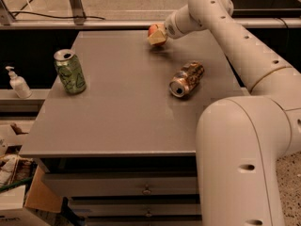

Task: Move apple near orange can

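Observation:
The small red-orange apple [152, 30] sits at the far edge of the grey table [122, 102], between the tan fingers of my gripper [156, 35], which reaches in from the right and is closed on it. The orange can [186, 79] lies on its side right of the table's middle, silver top toward the camera, well in front of the apple and gripper.
A green can [69, 71] stands upright at the table's left. A soap dispenser [18, 83] stands on a ledge left of the table. My white arm [244, 140] fills the right side. Boxes lie on the floor at lower left.

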`<state>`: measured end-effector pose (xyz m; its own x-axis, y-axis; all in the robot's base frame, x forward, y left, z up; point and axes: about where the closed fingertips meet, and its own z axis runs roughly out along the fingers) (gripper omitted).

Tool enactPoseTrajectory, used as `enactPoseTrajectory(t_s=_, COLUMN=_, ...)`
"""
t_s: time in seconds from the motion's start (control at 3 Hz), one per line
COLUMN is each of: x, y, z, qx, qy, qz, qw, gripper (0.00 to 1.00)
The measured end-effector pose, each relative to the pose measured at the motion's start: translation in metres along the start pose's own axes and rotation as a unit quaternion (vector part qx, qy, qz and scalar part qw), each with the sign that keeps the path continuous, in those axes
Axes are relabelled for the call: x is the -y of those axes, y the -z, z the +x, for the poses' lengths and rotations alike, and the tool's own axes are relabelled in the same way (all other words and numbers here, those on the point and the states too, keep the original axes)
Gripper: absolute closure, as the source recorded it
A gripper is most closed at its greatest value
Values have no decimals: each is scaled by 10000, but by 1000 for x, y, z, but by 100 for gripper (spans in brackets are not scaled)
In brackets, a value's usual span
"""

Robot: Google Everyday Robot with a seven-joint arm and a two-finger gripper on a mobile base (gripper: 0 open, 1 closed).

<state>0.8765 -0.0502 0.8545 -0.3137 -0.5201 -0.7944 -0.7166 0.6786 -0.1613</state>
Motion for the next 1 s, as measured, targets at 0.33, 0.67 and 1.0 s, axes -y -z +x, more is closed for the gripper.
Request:
enactPoseTrajectory(t_s=0.33, x=-1, y=29, z=-1, qx=93, qy=-46, qz=-39, qw=9999, gripper=100)
enactPoseTrajectory(t_s=0.67, x=3, y=65, z=7, qx=103, qy=-102, qz=-10, qw=9999, gripper=100)
enactPoseTrajectory(t_s=1.0, x=12, y=101, z=25, qx=23, qy=-202, qz=120, qw=9997, gripper=100)
